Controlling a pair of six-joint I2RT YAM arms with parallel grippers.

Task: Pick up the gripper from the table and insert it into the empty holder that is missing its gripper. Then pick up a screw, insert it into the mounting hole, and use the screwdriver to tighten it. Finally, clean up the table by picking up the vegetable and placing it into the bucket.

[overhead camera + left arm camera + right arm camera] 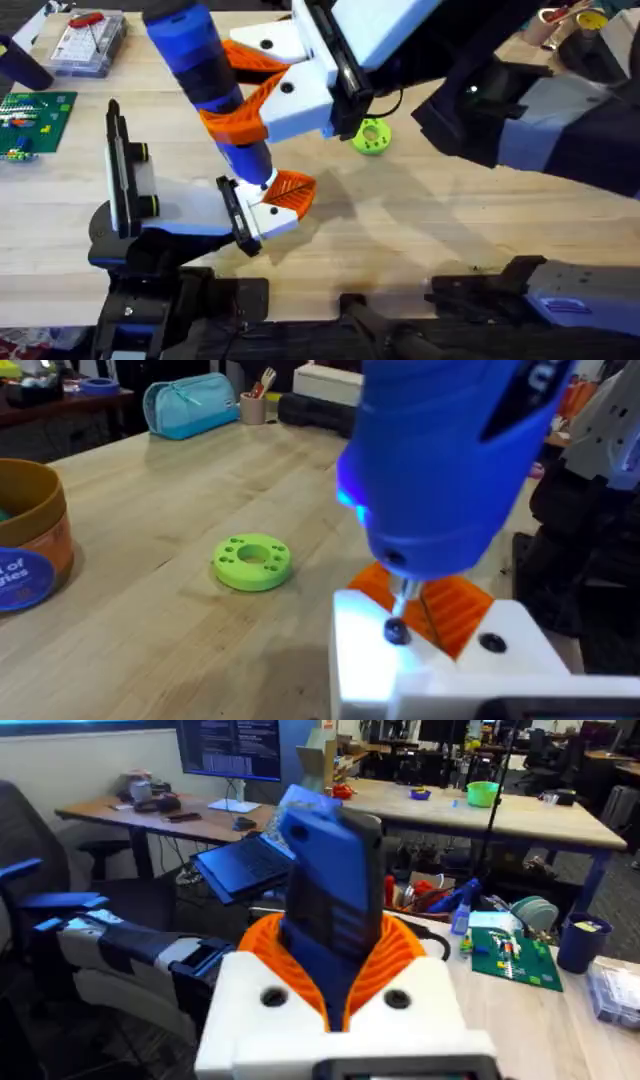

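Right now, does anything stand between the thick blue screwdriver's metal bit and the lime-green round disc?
Nothing visible. The thick blue screwdriver has its bit at the left pincer; bare wooden table lies between it and the lime-green disc.

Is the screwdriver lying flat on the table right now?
No. The screwdriver is held off the table in the right claw, its bit pointing down at the left claw.

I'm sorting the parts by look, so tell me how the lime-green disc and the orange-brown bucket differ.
The lime-green disc is flat and low, with small holes around a larger central opening; the bucket is a taller cup with walls. The disc is one plain green; the bucket is orange-brown with a blue label band. Both are round and rest on the table, apart from each other.
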